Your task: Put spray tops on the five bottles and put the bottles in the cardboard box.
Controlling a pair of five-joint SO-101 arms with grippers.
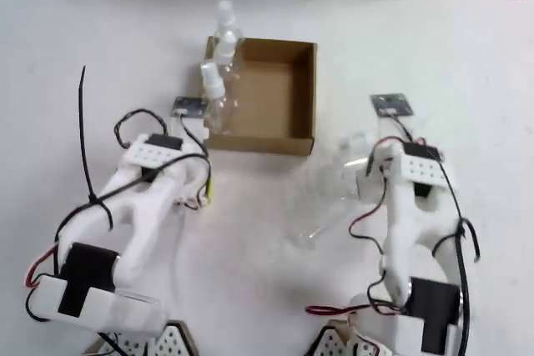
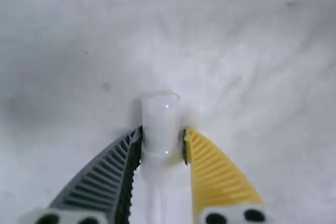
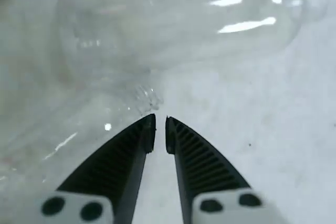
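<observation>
My left gripper (image 2: 161, 142) is shut on a white spray top (image 2: 160, 121) and holds it just above the white table; in the high view this gripper (image 1: 204, 192) is in front of the cardboard box's (image 1: 288, 143) left corner. Three clear bottles with white spray tops (image 1: 215, 81) stand along the box's left side. Two clear bottles without tops (image 1: 329, 181) lie on the table in front of the box's right corner. My right gripper (image 3: 160, 129) is shut with nothing in it, its tips right at those lying bottles (image 3: 173, 30).
The white table (image 1: 467, 64) stretches wide around the box. Small grey camera boards sit on the two arms. Both arm bases and loose cables occupy the near edge.
</observation>
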